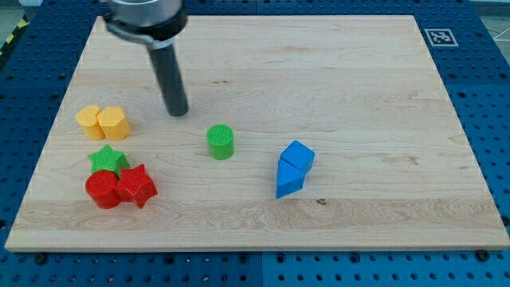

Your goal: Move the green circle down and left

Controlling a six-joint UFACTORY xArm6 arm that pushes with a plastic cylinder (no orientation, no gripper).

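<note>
The green circle [221,142] is a short green cylinder standing near the middle of the wooden board [358,80]. My tip [178,112] is the lower end of the dark rod. It rests on the board above and to the left of the green circle, apart from it by about one block width.
Two yellow blocks [103,122] sit together at the view's left. Below them a green star [108,161] touches a red cylinder [103,190] and a red star [136,186]. Two blue blocks [293,167] sit together right of the green circle. Blue pegboard surrounds the board.
</note>
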